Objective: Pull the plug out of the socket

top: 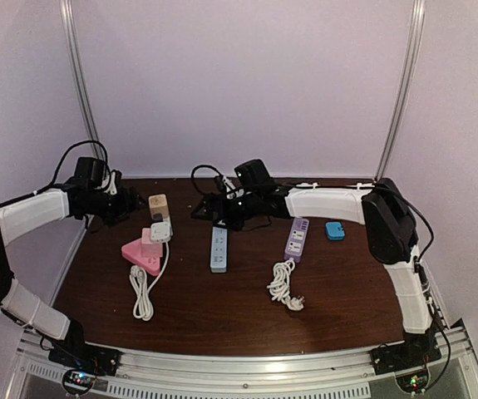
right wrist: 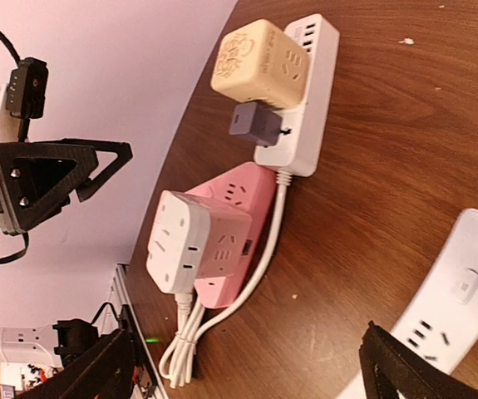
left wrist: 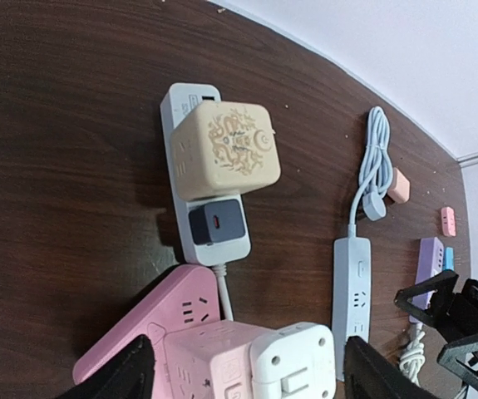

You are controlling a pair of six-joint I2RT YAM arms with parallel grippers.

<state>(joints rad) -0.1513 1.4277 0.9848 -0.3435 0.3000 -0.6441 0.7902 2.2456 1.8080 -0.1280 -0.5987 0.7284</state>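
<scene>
Approach step, I'd judge: left pincer (top: 129, 203) and right pincer (top: 205, 209) both hover w/ fingers apart, nothing held. Grey plug (left wrist: 216, 222) sits in the white strip (left wrist: 185, 96), far left of the surface (top: 222, 320), touching the beige cube (left wrist: 226, 150). Next probably: pin strip, clamp plug, pull straight off. Cube crowds one side; pink strip (left wrist: 168, 320) lies near.

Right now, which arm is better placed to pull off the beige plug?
Left. The left gripper, open, hovers beside the beige plug; the right gripper is farther off, by the blue strip.
</scene>
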